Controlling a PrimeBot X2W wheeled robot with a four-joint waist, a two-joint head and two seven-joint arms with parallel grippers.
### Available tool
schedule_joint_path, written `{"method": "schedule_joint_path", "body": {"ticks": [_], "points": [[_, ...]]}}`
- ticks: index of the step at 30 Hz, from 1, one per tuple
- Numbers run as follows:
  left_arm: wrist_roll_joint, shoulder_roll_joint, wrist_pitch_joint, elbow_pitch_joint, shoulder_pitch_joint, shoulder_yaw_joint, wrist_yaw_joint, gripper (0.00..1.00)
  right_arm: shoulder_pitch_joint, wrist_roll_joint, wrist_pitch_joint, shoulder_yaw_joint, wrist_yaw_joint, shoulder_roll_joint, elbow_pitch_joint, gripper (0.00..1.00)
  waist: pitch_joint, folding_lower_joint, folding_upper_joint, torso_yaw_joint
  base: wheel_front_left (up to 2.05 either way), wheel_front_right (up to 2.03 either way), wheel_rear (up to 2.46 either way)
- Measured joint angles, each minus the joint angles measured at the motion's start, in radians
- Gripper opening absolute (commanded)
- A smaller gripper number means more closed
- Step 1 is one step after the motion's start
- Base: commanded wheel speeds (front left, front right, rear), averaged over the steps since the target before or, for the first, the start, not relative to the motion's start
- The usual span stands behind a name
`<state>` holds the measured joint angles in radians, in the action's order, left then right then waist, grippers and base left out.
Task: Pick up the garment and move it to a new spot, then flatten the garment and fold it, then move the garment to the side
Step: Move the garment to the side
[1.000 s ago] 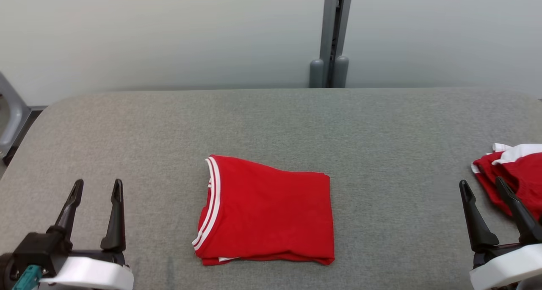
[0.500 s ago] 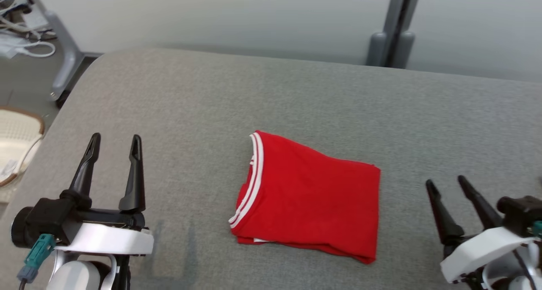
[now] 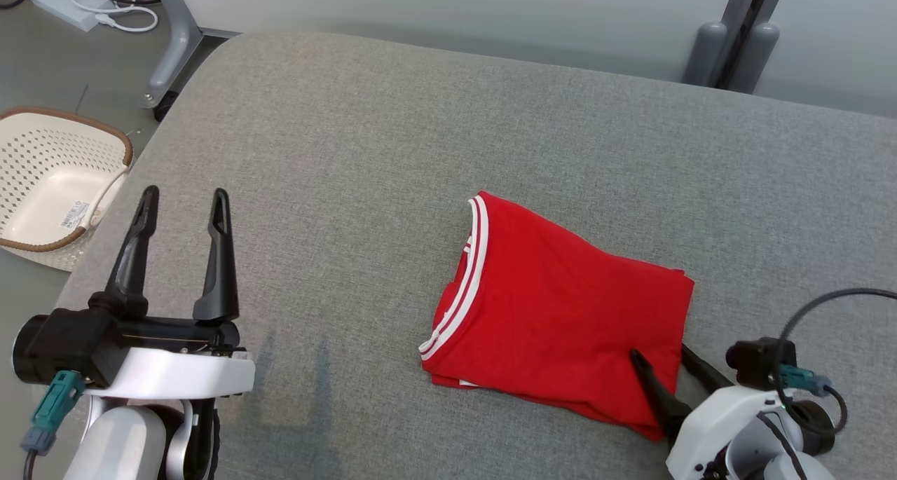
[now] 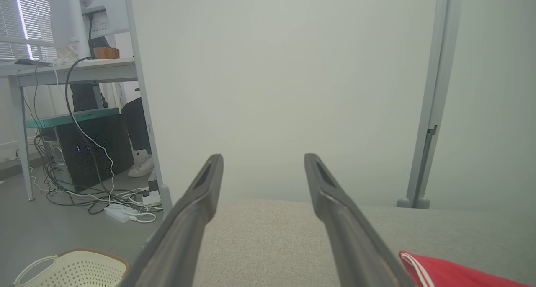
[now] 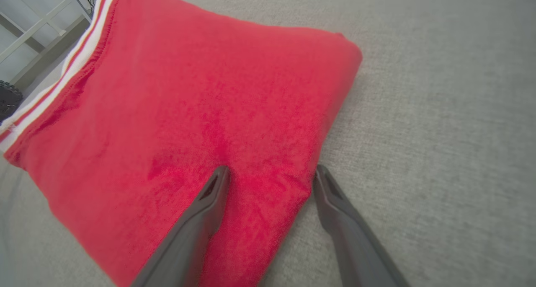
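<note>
Folded red garment (image 3: 560,319) with white-striped trim, lying flat on a grey fabric-covered bench (image 3: 392,151). At the garment's near right corner, right end effector (image 3: 659,352), fingers spread wide, gripping nothing.

Seen from the right wrist: right end effector (image 5: 271,169) straddling the edge of the garment (image 5: 188,90), one finger over red cloth, the other just off it over bare bench (image 5: 439,111). Contact with the cloth not clear. Bulk of the garment ahead and to the left of that end effector, striped trim at the far left.

Over bare bench, left end effector (image 3: 184,194), also spread wide and empty, with the garment well apart to its right.

Seen from the left wrist: left end effector (image 4: 263,157) pointing toward a pale wall (image 4: 293,69), a corner of the garment (image 4: 444,274) low to its right.

Off the bench, cream perforated basket (image 3: 28,151) with a brown rim, down on the floor (image 3: 42,59) to the left of the left end effector. Same basket (image 4: 71,270) low and left of that end effector's fingers in the wrist view.
</note>
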<state>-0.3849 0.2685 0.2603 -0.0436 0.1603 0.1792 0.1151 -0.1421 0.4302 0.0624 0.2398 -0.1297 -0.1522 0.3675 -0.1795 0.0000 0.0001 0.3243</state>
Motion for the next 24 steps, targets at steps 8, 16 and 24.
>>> {"method": "schedule_joint_path", "body": {"ticks": [8,16,24], "points": [[0.041,-0.032,0.001,-0.012,0.002,-0.046,-0.036,1.0,-0.087,0.06,-0.008,0.073,-0.001,-0.009,0.1,0.0,-0.011,0.0001,0.0,-0.002,0.0,0.0,0.0],[0.068,-0.04,0.001,0.009,-0.013,-0.069,-0.062,1.0,-0.096,0.077,-0.046,0.121,-0.001,-0.056,0.091,0.0,-0.002,0.0001,0.0,-0.034,0.0,0.0,0.0],[0.076,-0.007,-0.002,0.012,-0.042,-0.082,-0.072,1.0,-0.057,0.034,-0.048,0.109,-0.001,-0.139,-0.009,0.0,0.003,0.0,0.0,-0.135,0.0,0.0,0.0]]}}
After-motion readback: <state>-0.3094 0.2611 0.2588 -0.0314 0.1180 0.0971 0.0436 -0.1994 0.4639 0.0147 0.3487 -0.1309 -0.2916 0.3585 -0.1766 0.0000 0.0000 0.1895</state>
